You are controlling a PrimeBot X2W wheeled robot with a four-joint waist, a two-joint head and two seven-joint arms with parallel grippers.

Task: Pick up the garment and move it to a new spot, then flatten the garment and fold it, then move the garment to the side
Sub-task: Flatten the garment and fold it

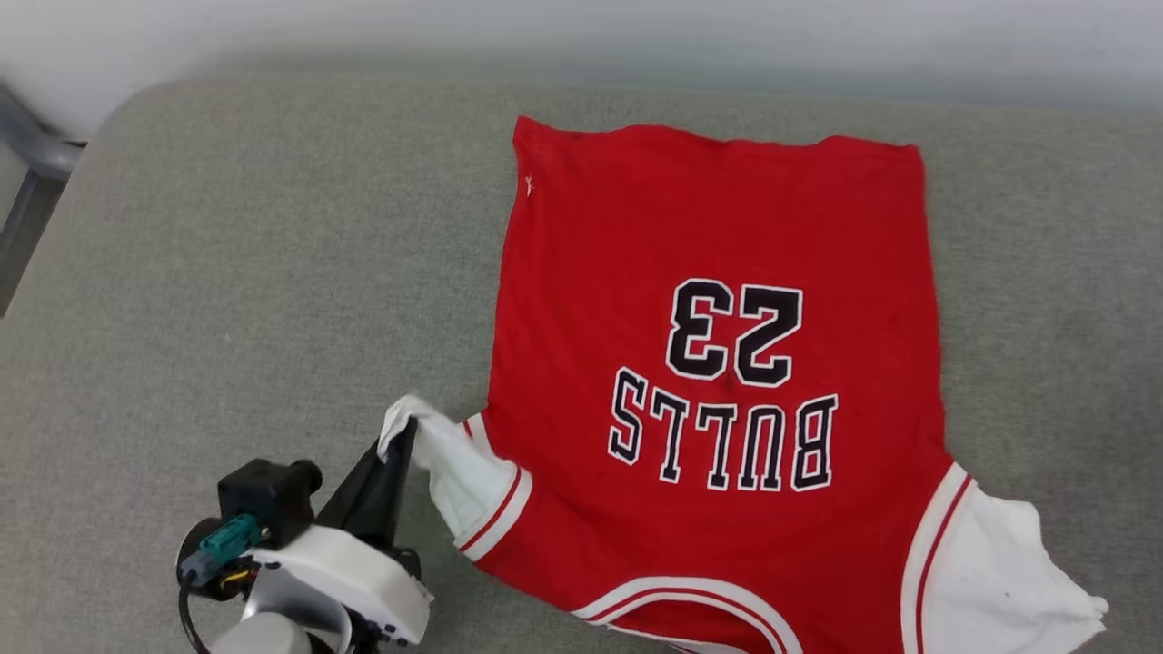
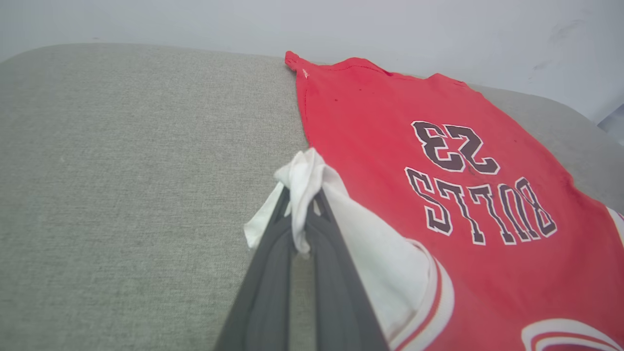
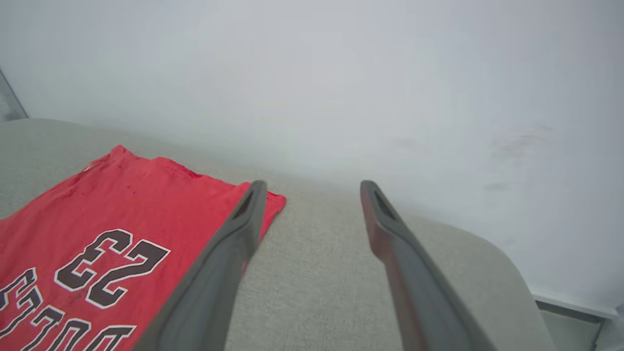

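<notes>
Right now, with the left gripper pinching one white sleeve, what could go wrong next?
The left gripper holds only a bunched sleeve tip; a pull could slip it free. With the right gripper open and off the garment, a one-sided pull may drag and wrinkle the flat body.

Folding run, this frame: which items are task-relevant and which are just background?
Job in hand:
garment
left gripper, shut on its white sleeve
right gripper, open, holding nothing

Just there:
grey cushion
wall
metal frame
</notes>
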